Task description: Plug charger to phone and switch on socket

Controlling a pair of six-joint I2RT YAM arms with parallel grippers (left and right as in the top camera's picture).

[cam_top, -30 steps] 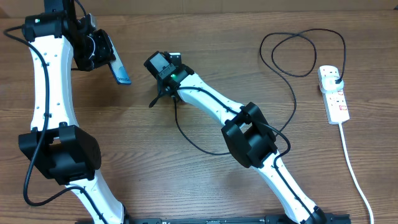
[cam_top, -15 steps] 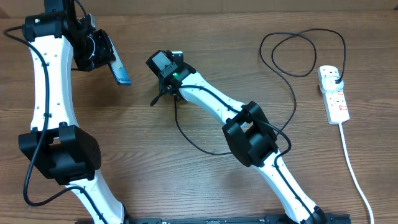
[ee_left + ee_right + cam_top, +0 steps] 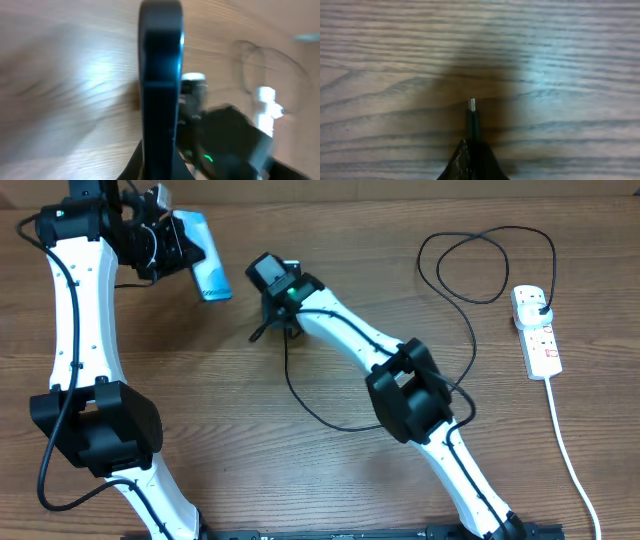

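Looking down from overhead, the left gripper [image 3: 180, 248] has the phone [image 3: 208, 270] in its grasp up at the far left of the table [image 3: 200, 410], jaws closed on it, light blue screen turned up to the camera and the free end slanting toward the middle. Over on the left wrist view it is all blur, but the phone [image 3: 160, 75] stands edge-on straight ahead, a dark slim bar rising from between the fingers [image 3: 137, 165] of the left gripper [image 3: 160, 167]. And the right gripper [image 3: 266, 326] sits just beside it, near the centre of the far half, pinched tight on the charger [image 3: 300, 395] close to its free end. Right wrist view gives the clean look: the right gripper [image 3: 472, 157] nearly fully closed, thin black cable squeezed between the fingers, and the connector tip [image 3: 472, 104] poking out ahead, small and metallic, over bare wood with its shadow beneath. Tip and phone are near each other but apart. Following the charger back, it drops toward the near edge, curves under the right arm, climbs and loops wide at the far right, and its plug [image 3: 541, 305] is seated in the far end of the socket [image 3: 540, 345], which lies along the right edge with its white cord [image 3: 572, 465] trailing toward the near side. Switch position on the socket, too small to tell
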